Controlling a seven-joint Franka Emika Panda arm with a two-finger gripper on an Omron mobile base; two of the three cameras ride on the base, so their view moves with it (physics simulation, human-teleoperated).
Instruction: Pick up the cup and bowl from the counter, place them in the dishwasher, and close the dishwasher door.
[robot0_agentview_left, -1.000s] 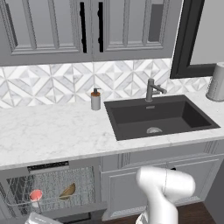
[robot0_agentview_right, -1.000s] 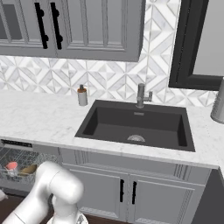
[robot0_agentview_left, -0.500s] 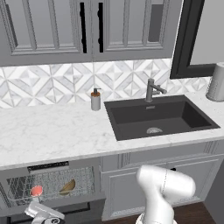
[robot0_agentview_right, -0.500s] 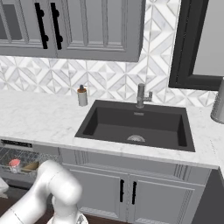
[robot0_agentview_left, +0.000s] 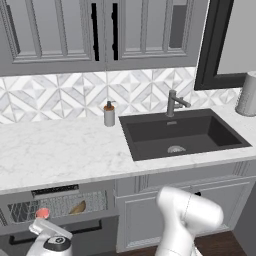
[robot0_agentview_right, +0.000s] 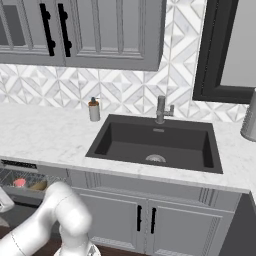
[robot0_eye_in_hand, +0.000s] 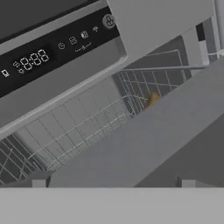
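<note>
Left base view: the cup (robot0_agentview_left: 42, 213) and the bowl (robot0_agentview_left: 77, 207) sit in the grey wire rack (robot0_agentview_left: 60, 205) of the dishwasher (robot0_agentview_left: 55, 192), under the white marble worktop (robot0_agentview_left: 60, 150). The cup shows its red-pink inside at the rack's left; the brown bowl lies to its right, apart from it. The pincer (robot0_agentview_left: 50, 240) is low at the bottom left, just below and in front of the cup, against the dishwasher door (robot0_agentview_left: 75, 232), a flat grey panel with a long dark bar handle (robot0_agentview_left: 65, 232) that stands partly raised.

In the hand view the dark control strip (robot0_eye_in_hand: 57, 43) with pale symbols runs aslant across the top. Under it lies the thin wire grid of the rack, with a golden-olive patch of the bowl (robot0_eye_in_hand: 153, 99) behind the door's smooth grey edge (robot0_eye_in_hand: 144, 140). The jaws stand fully spread and hold nothing; whether they touch the door cannot be told.

In the right base view the cup (robot0_agentview_right: 20, 183) and bowl (robot0_agentview_right: 38, 186) show at the left edge, under the worktop (robot0_agentview_right: 45, 140).
</note>
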